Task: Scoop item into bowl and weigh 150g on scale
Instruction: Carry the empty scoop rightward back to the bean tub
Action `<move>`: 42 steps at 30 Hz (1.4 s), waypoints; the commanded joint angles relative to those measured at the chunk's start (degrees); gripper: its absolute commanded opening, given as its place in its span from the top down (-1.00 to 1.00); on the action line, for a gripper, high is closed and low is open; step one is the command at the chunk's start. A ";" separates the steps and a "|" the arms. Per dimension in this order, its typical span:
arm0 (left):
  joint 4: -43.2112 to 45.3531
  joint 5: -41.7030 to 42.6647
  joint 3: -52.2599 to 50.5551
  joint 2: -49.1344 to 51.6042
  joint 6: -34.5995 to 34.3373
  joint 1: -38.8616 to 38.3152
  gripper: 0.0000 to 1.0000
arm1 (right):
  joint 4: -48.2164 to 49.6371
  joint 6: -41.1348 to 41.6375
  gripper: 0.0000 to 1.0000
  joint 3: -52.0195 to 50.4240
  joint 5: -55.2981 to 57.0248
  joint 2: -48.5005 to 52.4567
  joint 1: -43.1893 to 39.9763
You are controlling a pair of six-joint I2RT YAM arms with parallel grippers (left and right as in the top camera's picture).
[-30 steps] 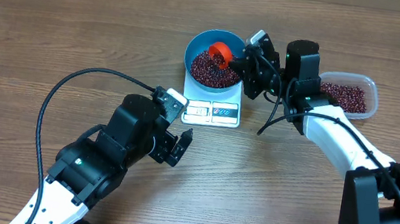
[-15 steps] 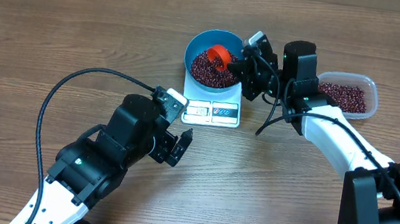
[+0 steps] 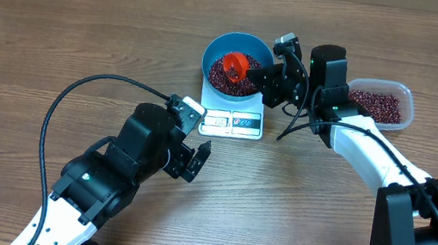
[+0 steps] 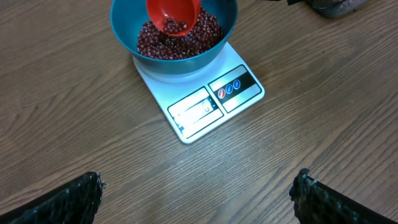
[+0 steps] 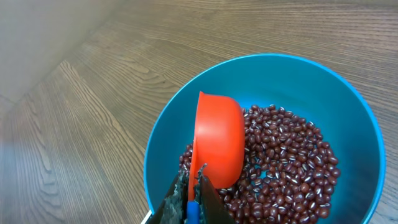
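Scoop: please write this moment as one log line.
right gripper: shut on scoop, tilted over bowl | bowl: holds beans, on scale | left gripper: open

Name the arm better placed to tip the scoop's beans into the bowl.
Right. The right gripper is shut on the red scoop, tilted over the blue bowl on the scale; the left gripper hangs open and empty.

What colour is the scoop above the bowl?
The scoop is orange-red, seen best in the right wrist view.
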 commanded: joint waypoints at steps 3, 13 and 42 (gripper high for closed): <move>0.17 0.66 0.02 0.09 -0.94 -0.33 -0.99 | 0.22 2.27 0.93 1.51 -0.52 -1.81 0.11; 0.17 0.66 0.02 0.09 -0.94 -0.33 -0.99 | 0.79 13.94 0.93 1.57 -1.53 -2.38 -1.42; 0.17 0.66 0.02 0.09 -0.94 -0.33 -0.99 | -14.78 11.54 0.93 1.55 -19.67 -14.25 -36.11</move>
